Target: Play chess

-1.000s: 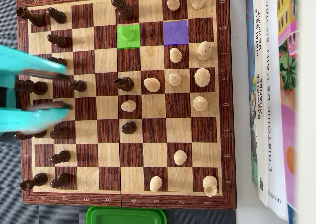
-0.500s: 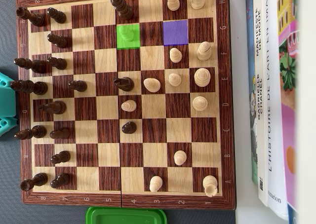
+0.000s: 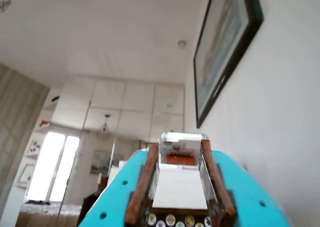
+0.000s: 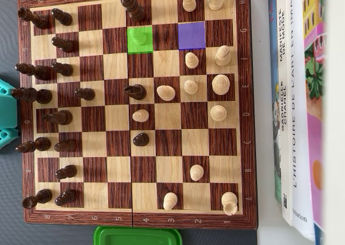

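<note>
In the overhead view a wooden chessboard [image 4: 245, 94] holds dark pieces [image 4: 64, 69], mostly on its left side, and light pieces [image 4: 220, 84], mostly on its right. A green-marked square [image 4: 131, 48] has a pawn standing on it. A purple-marked square [image 4: 192, 35] is bare. Only a teal part of the arm [image 4: 5, 113] shows at the left edge, off the board. In the wrist view my teal gripper [image 3: 178, 146] points up at the room. Its rust-brown fingers [image 3: 144, 184] stand apart and touch no chess piece. A white and clear object [image 3: 180, 184] shows through the gap.
Books [image 4: 294, 104] lie along the board's right side. A green lid or tray [image 4: 137, 236] sits below the board's lower edge. In the wrist view a framed picture [image 3: 225, 47] hangs on the wall at right.
</note>
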Available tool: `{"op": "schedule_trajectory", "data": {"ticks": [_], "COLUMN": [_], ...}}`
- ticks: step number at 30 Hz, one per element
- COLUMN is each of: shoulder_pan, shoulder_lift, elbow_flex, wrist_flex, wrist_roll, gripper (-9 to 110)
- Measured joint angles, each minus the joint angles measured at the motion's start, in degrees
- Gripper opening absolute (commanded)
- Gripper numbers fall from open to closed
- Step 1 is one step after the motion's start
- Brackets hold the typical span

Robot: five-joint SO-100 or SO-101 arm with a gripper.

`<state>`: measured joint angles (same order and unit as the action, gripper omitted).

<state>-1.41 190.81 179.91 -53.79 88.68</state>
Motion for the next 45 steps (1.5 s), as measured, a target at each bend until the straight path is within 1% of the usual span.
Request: {"op": "schedule_trajectory", "data": {"ticks": [12, 23, 36, 45], "shoulder_pan": [0.00, 0.53, 0.62, 0.18], "shoulder_lift": [1.32, 1.32, 1.32, 1.32], "elbow_flex": [0.00, 0.00, 0.00, 0.00], "wrist_flex": [-24.26, -39.02, -48.87, -49.39], "wrist_roll": [0.00, 0.00, 0.00, 0.00], "gripper": [13, 13, 13, 13]}}
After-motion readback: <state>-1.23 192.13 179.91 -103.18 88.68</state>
